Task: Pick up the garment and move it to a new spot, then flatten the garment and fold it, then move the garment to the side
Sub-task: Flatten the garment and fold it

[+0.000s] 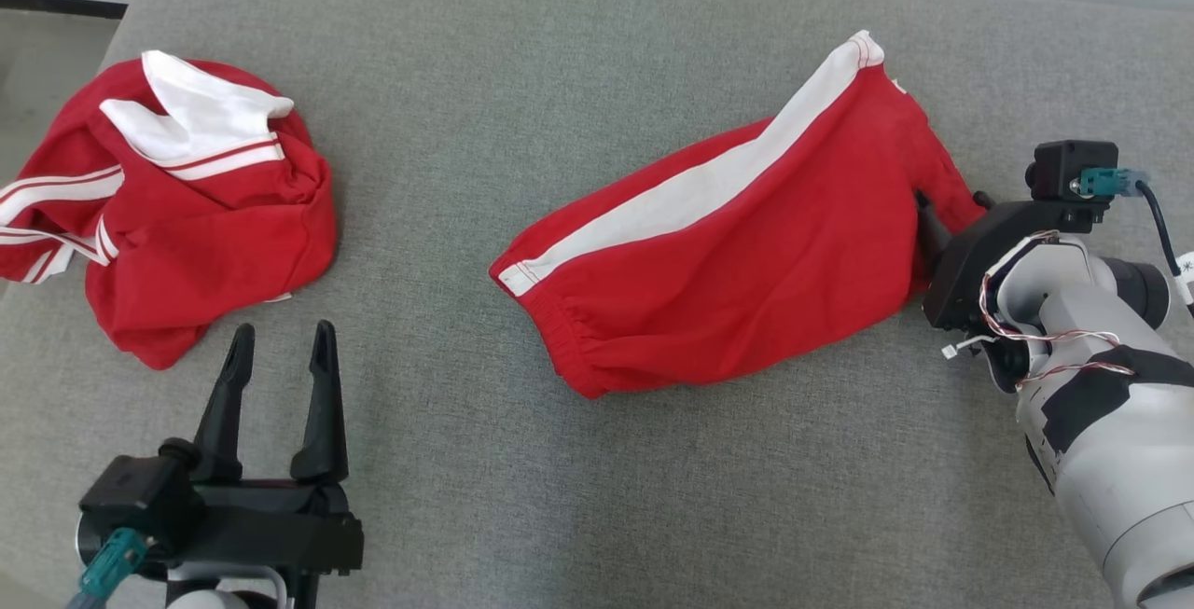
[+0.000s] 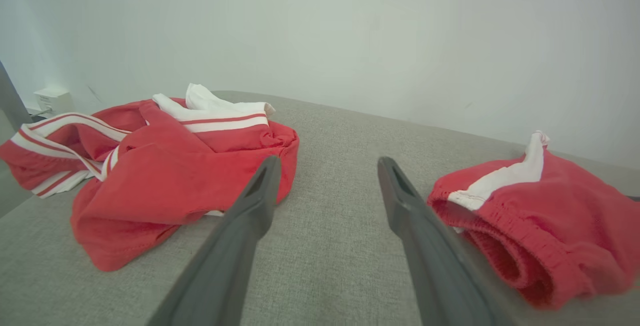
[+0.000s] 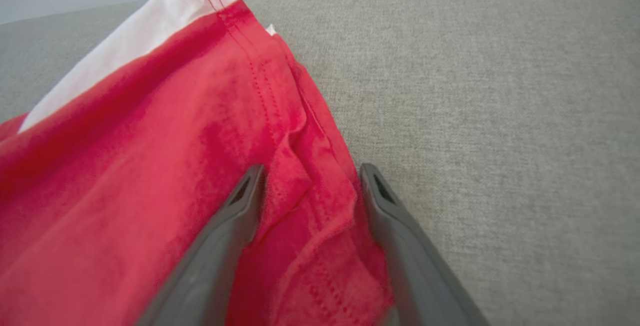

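Observation:
The garment (image 1: 746, 236) is a pair of red shorts with a white side stripe, lying slantwise on the grey cushion right of centre. Its elastic waistband (image 2: 500, 226) faces my left gripper. My right gripper (image 3: 310, 176) stands open at the garment's right edge, and a red fold (image 3: 300, 206) lies between its two fingers. In the head view the right gripper (image 1: 933, 227) is partly tucked against the cloth. My left gripper (image 1: 284, 334) is open and holds nothing, low at the left, between the two red cloths; from its own wrist the left gripper (image 2: 328, 162) points over bare cushion.
A second red garment (image 1: 177, 208) with white stripes lies crumpled at the far left, also seen as a heap (image 2: 175, 171) in the left wrist view. The grey fabric surface (image 1: 560, 478) extends in front and at the back. A pale wall (image 2: 350, 41) rises behind it.

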